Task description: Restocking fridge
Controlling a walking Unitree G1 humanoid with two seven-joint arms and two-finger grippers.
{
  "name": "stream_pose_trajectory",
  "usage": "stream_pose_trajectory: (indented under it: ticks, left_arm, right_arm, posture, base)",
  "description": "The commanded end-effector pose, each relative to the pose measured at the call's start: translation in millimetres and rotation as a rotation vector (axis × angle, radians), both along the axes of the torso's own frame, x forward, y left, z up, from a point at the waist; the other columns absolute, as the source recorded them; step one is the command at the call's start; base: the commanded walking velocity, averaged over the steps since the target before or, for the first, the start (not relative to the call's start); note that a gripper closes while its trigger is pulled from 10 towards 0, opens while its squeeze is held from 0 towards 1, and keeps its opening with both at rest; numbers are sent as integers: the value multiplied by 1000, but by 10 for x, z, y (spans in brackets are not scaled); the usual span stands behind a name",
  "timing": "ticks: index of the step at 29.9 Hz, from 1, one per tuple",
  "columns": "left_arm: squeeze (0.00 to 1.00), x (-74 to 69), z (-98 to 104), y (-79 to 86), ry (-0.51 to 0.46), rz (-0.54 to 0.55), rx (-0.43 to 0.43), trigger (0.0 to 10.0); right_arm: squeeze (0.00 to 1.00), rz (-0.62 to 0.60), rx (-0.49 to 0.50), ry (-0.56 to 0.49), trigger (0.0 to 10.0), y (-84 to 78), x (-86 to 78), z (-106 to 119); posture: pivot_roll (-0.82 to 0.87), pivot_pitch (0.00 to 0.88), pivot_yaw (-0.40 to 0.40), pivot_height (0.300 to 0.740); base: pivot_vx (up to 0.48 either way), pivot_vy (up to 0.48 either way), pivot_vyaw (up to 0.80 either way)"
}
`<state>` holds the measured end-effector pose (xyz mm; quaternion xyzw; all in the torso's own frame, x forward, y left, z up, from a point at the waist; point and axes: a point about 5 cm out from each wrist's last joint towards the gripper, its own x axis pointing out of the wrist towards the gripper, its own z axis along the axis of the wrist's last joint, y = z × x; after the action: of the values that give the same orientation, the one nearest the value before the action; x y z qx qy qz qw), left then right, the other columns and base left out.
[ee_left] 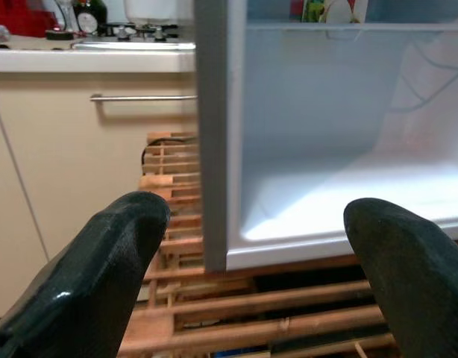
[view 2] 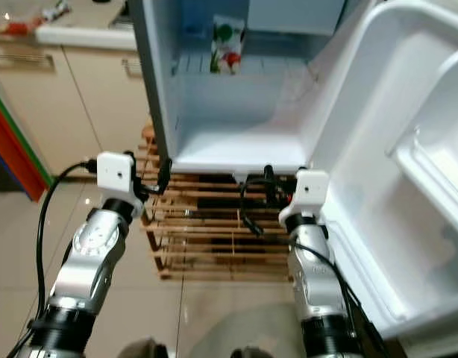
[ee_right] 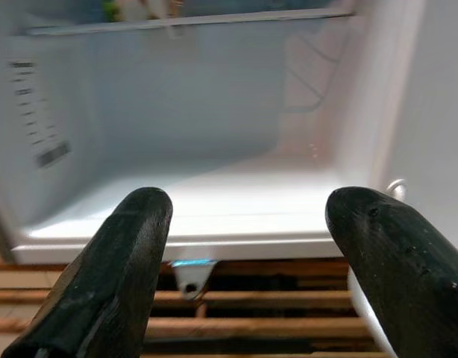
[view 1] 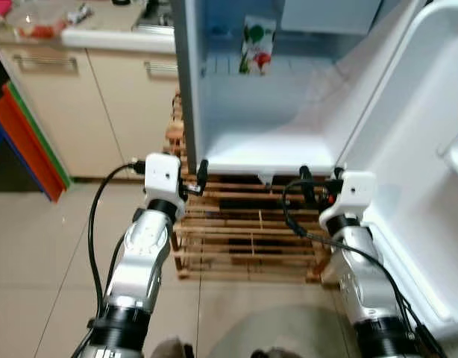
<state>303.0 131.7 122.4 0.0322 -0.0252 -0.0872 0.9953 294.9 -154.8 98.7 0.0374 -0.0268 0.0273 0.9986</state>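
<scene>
A small fridge point(view 1: 266, 145) stands open on a wooden slat rack point(view 1: 244, 239). Its lower compartment is bare. On the shelf above stands a white carton with green and red print point(view 1: 257, 45). My left gripper point(view 1: 196, 181) hovers open and empty by the fridge's lower left corner, with the cabinet wall edge point(ee_left: 214, 149) between its fingers in the left wrist view. My right gripper point(view 1: 318, 183) hovers open and empty before the lower right corner, facing the bare compartment floor point(ee_right: 214, 201).
The fridge door point(view 1: 430, 149) is swung open to the right, close beside my right arm. Cream kitchen cabinets point(view 1: 72, 104) under a cluttered counter point(view 1: 102, 33) stand on the left. Red and green boards point(view 1: 27, 142) lean against them.
</scene>
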Motion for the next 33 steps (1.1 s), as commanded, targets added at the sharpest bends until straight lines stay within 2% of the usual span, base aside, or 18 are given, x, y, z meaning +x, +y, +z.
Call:
stream_pose_trajectory:
  ticks: [1, 26, 28, 30, 33]
  left_arm:
    - [0, 5, 8, -9, -3, -6, -3, 10000]
    - [0, 5, 8, -9, -3, -6, -3, 10000]
    - [0, 32, 36, -146, -41, -92, 7, 10000]
    - [0, 38, 58, -204, -63, -133, 16, 10000]
    - [0, 51, 55, -201, -57, -132, 15, 10000]
  right_arm:
    - [0, -3, 5, 9, 10000, -5, 6, -9]
    - [0, -3, 5, 9, 10000, -5, 6, -9]
    - [0, 28, -30, 8, 10000, 32, 14, -25]
    - [0, 38, -44, 7, 10000, 51, 16, -31]
    - [0, 36, -42, 2, 10000, 68, 41, -14]
  posture:
    - [19, 0, -35, 740]
    - [19, 0, -35, 740]
    - [-7, 0, -11, 740]
    - [-9, 0, -7, 740]
    - [-9, 0, -1, 740]
  base:
    - [-266, 0, 0]
    - [-266, 0, 0]
    - [0, 0, 0]
    - [0, -240, 0]
    - [0, -449, 0]
